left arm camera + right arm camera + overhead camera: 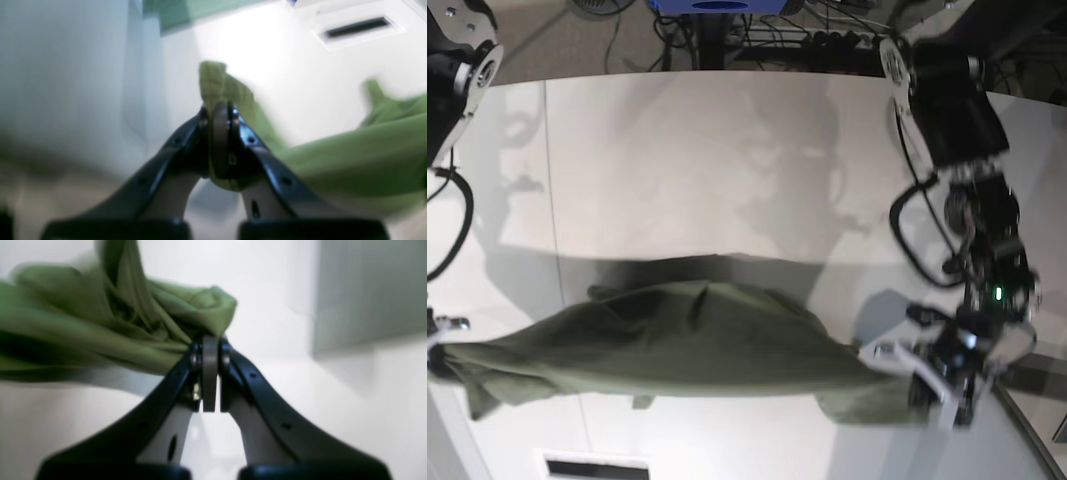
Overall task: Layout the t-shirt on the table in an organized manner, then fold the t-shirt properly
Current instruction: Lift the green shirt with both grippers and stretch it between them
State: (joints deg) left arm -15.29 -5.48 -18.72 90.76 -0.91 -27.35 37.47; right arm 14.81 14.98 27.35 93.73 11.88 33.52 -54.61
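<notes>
The olive-green t-shirt [677, 345] hangs stretched in a bunched band across the near part of the white table [727, 150], casting a shadow on it. My left gripper [218, 110] is shut on one end of the cloth, at the right of the base view [922, 390]. A fold of t-shirt [223, 83] sticks up past its fingertips and the rest trails off to the right. My right gripper [210, 343] is shut on the other end of the t-shirt [100, 323], at the base view's left edge [437, 345], where it barely shows.
A white panel with a dark slot [597, 467] lies at the table's near edge, also in the left wrist view [357, 26]. A thin dark seam [547, 170] crosses the table at left. Cables and a blue object [717, 8] lie beyond the far edge. A grey panel [367, 290] stands to the right.
</notes>
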